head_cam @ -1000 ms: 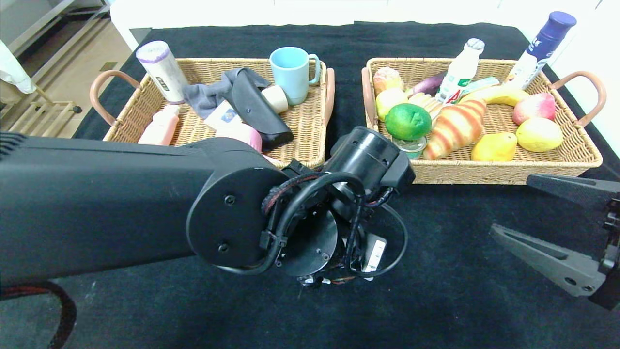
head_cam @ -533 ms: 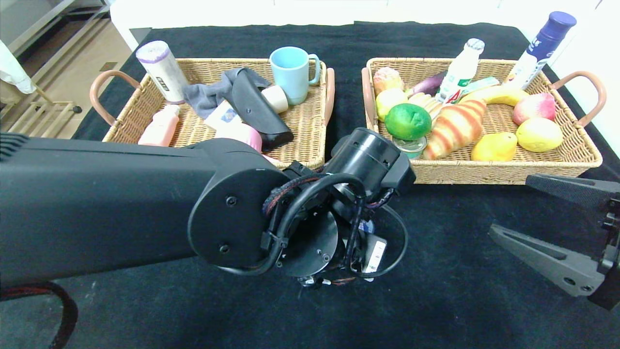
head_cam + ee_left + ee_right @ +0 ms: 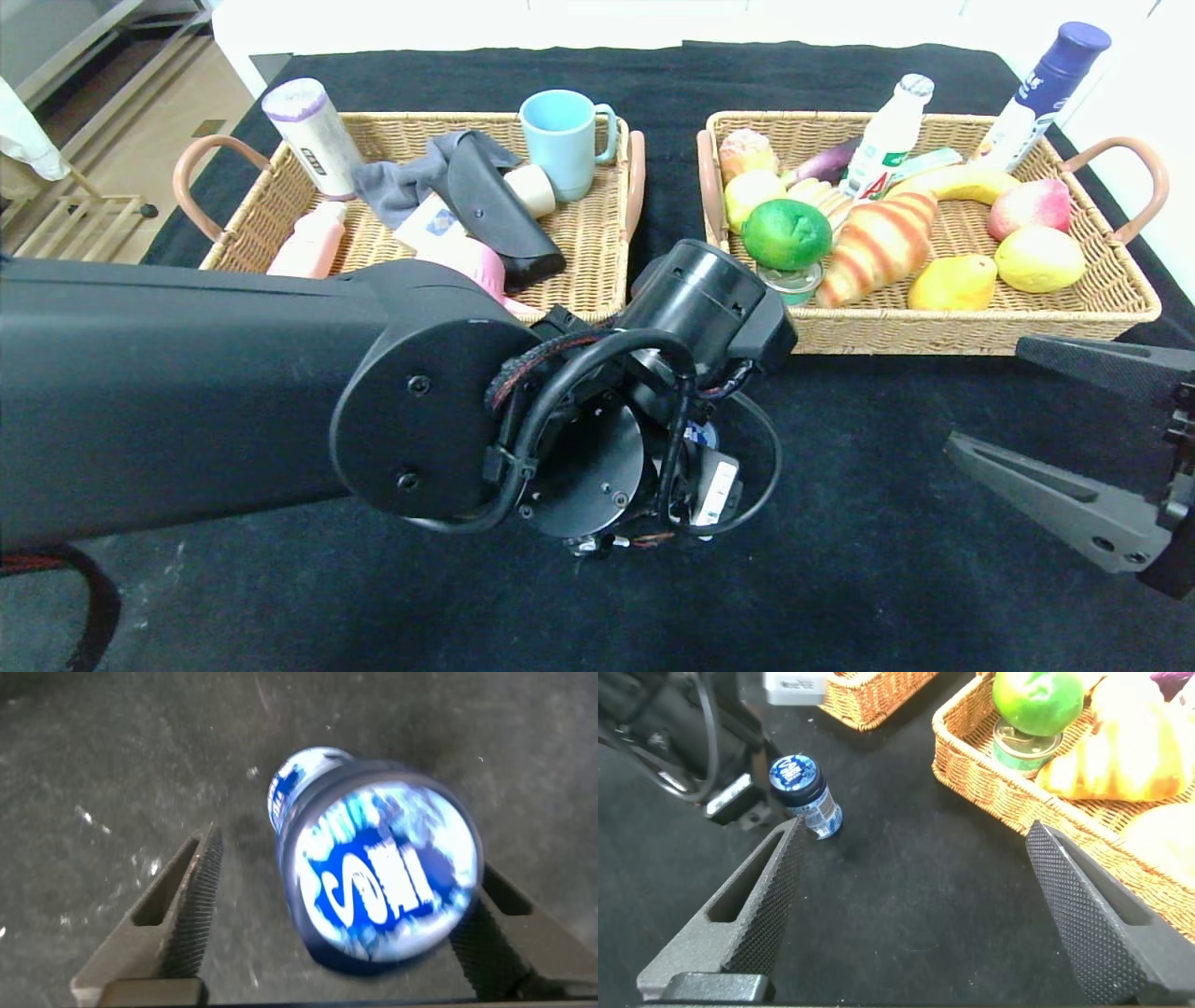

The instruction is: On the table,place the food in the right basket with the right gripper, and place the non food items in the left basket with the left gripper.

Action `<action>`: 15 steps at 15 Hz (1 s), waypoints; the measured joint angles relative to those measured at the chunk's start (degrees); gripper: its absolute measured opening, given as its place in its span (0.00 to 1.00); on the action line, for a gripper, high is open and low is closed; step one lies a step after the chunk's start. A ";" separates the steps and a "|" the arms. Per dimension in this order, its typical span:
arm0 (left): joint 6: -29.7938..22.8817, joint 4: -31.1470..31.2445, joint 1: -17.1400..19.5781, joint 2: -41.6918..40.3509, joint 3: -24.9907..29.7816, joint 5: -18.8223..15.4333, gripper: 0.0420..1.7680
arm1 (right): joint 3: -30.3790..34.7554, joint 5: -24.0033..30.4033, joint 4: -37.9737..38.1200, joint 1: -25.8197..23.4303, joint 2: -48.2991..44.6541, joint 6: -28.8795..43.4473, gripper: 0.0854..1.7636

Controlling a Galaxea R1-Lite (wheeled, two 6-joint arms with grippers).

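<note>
Half hiding the small blue-and-white bottle [image 3: 700,435] in the head view while reaching across the black table [image 3: 840,579] from the left. Hanging the left gripper [image 3: 346,859] at a slant over that bottle, on the bare cloth in front of the gap between the two baskets. Straddling the bottle with the jaws spread: keeping one ridged finger [image 3: 192,905] clearly apart from it, with cloth showing between, and placing the other finger [image 3: 500,924] just beside its far side, contact there being too hard to tell. Gripping nothing. Seeing the bottle's printed cap end-on from the left wrist, and the body slanting away toward the table.

Holding the right gripper [image 3: 990,397] raised over the table in front of the right basket [image 3: 934,331], jaws spread wide and carrying nothing. Looking from the right wrist past its own fingers at the same bottle [image 3: 805,791], well apart from them, near the left arm's dark wrist.

Keeping fruit such as a green lime [image 3: 786,233] and a striped bread roll [image 3: 878,245] in the right basket, and a blue mug [image 3: 560,140] among the goods in the left basket [image 3: 280,187].
</note>
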 joint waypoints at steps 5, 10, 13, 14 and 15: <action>-0.02 -0.06 -0.56 -4.51 2.34 -0.68 0.90 | 0.24 0.00 0.07 0.69 -1.60 0.00 0.97; -0.20 -0.50 -0.91 -9.73 6.49 -0.63 0.93 | 0.04 -0.09 0.29 0.23 -2.43 0.00 0.97; -0.13 -0.89 -0.88 -14.56 11.03 -0.52 0.95 | 0.00 -0.20 0.27 -0.02 -1.96 0.06 0.97; -0.05 -1.00 -0.88 -16.40 12.35 -0.60 0.95 | 0.00 -0.29 0.30 -0.02 -1.66 0.11 0.97; 0.17 -1.27 -0.85 -18.74 14.08 -0.63 0.95 | 0.20 -0.51 0.46 0.22 -1.33 0.11 0.97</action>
